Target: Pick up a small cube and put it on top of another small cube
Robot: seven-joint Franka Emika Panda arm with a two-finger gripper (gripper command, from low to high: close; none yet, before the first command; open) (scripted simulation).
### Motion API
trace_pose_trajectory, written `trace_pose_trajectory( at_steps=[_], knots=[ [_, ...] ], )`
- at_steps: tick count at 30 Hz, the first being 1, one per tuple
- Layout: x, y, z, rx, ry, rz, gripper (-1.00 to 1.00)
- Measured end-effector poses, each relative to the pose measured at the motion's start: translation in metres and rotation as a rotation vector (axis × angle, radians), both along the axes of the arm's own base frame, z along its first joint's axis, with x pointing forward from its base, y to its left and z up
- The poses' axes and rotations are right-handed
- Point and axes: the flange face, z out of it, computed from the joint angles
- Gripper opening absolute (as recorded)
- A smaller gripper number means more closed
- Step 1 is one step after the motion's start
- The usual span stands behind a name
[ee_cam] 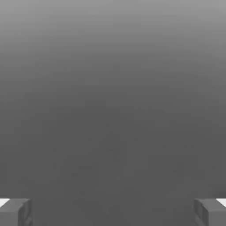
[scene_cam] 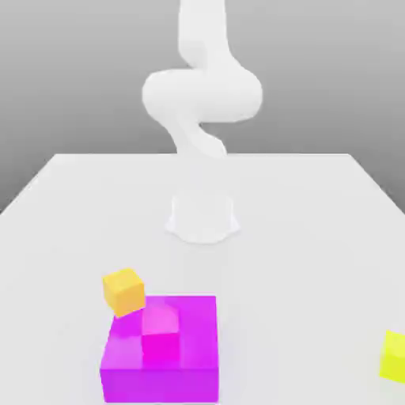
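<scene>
From where I stood, the two-finger gripper [ee_cam: 113, 212] was wide open, with nothing between its fingers. The white jointed arm [scene_cam: 202, 95] rose from its round white base [scene_cam: 202, 221], and the small cubes lay out in front of that base, towards the near edge of the pale, smooth table [scene_cam: 285, 277]. So the coming move, I judged, called for a reach forward from the base and down; the exact bearing from the fingertips I couldn't tell.

The small orange cube [scene_cam: 124, 292] was tipped at an angle by the far corner of a broad purple block [scene_cam: 194, 340], on the exterior view's left; whether it touched the block I couldn't tell. A small magenta cube [scene_cam: 160, 334] appeared to sit upon that block, and a small yellow cube [scene_cam: 394, 357] was well apart, at the exterior view's right. Which one was to be lifted wasn't plain to me. Being cubes, they offered no long axis to line up with, only faces to square to, and the tilted orange one looked the more awkward grip. I could read no brand, label or writing.
</scene>
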Motion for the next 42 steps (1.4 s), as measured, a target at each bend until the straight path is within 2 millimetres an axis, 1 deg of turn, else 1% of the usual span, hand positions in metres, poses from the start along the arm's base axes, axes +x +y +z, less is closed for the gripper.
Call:
trace_pose_trajectory(
  at_steps=[5,10,15,19,20,24,27,31,35,37,39,40,42],
  knots=[
    [0.060,0.035,-0.043,0.124,0.118,-0.071,0.00],
    [0.110,0.078,-0.094,0.218,0.238,-0.155,0.00],
    [0.149,0.126,-0.156,0.284,0.356,-0.254,0.00],
    [0.169,0.174,-0.212,0.315,0.449,-0.332,0.00],
    [0.173,0.187,-0.227,0.320,0.471,-0.353,0.00],
    [0.185,0.224,-0.289,0.335,0.551,-0.462,0.00],
    [0.188,0.253,-0.339,0.335,0.604,-0.544,0.00],
    [0.182,0.293,-0.408,0.319,0.664,-0.654,0.00],
    [0.167,0.328,-0.480,0.291,0.708,-0.768,0.00],
    [0.164,0.334,-0.515,0.284,0.714,-0.790,0.00],
    [0.163,0.336,-0.551,0.282,0.716,-0.796,0.00],
    [0.162,0.336,-0.559,0.282,0.716,-0.796,-1.00],
    [0.162,0.336,-0.559,0.282,0.716,-0.796,-1.00]
  ],
)
